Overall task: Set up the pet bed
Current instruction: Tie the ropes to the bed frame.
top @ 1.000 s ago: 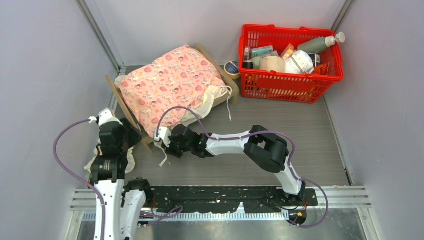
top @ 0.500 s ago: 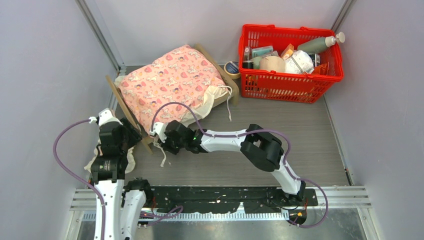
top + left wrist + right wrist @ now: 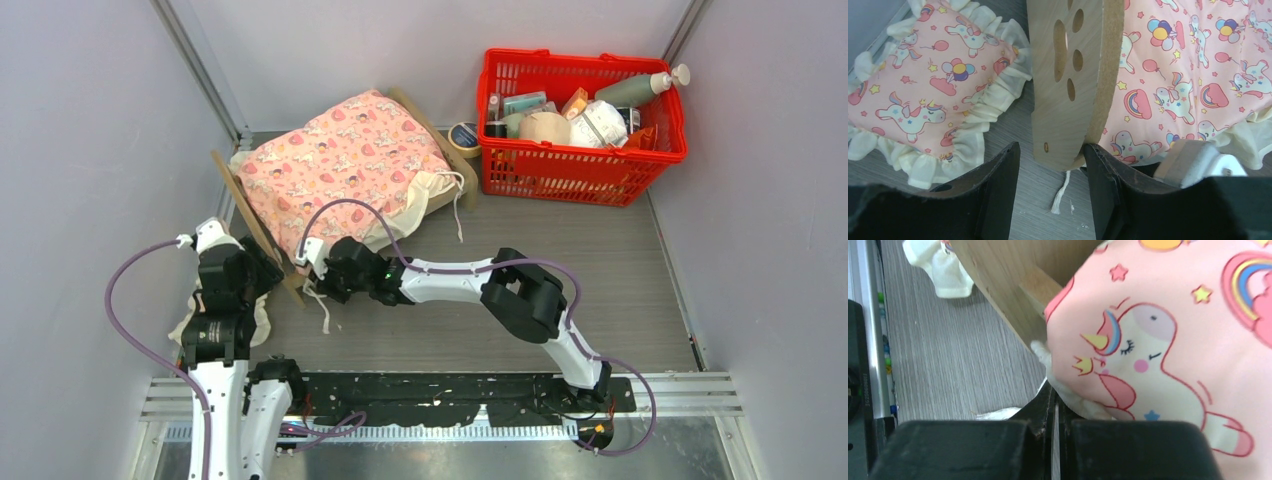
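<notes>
"Where was the pet bed (image 3: 241, 200) in the overhead view?"

"Near the red basket (image 3: 570, 178), to its left, under the blanket (image 3: 340, 165). Both arms reached its end farthest from the basket."

"And the left wrist view?"

"The left gripper (image 3: 1052, 150) stood open astride the headboard (image 3: 1073, 90), not clamped. That board looked stiff and light, so it was probably the place to hold."

"The right wrist?"

"The right gripper (image 3: 1056, 412) was pinched shut, seemingly on the blanket's limp cream tie cord."
</notes>
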`<state>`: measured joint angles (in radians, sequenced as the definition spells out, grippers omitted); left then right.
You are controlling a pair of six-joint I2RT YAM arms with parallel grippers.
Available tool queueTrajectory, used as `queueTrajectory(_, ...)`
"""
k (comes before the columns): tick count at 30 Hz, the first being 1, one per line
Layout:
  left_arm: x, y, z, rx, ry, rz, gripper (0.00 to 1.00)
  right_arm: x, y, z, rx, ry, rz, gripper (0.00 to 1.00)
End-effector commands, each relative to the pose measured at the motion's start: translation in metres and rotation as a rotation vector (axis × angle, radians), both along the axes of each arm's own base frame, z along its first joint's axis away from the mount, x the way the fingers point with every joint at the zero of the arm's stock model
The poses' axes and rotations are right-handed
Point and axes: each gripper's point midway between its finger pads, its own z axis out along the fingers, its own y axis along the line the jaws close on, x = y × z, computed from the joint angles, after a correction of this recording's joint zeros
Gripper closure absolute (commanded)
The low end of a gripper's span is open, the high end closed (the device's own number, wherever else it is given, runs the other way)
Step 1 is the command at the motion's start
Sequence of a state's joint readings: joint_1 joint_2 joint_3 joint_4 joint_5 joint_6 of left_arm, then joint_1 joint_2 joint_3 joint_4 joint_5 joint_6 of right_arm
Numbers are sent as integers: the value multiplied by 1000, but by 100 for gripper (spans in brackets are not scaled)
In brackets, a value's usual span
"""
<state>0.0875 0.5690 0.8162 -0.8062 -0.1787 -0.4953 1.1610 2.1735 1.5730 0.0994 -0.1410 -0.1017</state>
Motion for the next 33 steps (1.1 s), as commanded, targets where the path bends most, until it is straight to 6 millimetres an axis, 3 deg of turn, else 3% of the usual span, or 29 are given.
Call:
queueTrajectory(1, -3, 25, 12, 70, -34, 125, 45, 11, 14, 98, 263, -117, -30, 95)
queueTrajectory(5, -4, 30, 12, 81, -46, 152, 43, 12, 13, 112, 328, -139, -41, 95)
queueTrajectory(7, -5, 30, 8, 81, -38, 155, 43, 11, 16, 103, 322, -118, -35, 95)
queueTrajectory(15, -4, 29, 0, 72, -26, 151, 42, 2, 15, 39, 183, 48, -66, 95)
queueTrajectory(21, -5, 17, -3, 45, -30, 88, 46, -12, 25, 26, 158, 90, -24, 95)
queueTrajectory(27, -13, -4, -11, -93, -69, 64, 45, -25, 36, 56, 270, 85, 69, 95)
queueTrajectory(33, -18, 1, -23, -150, -41, 162, 44, -9, 41, 70, 316, 21, 9, 95)
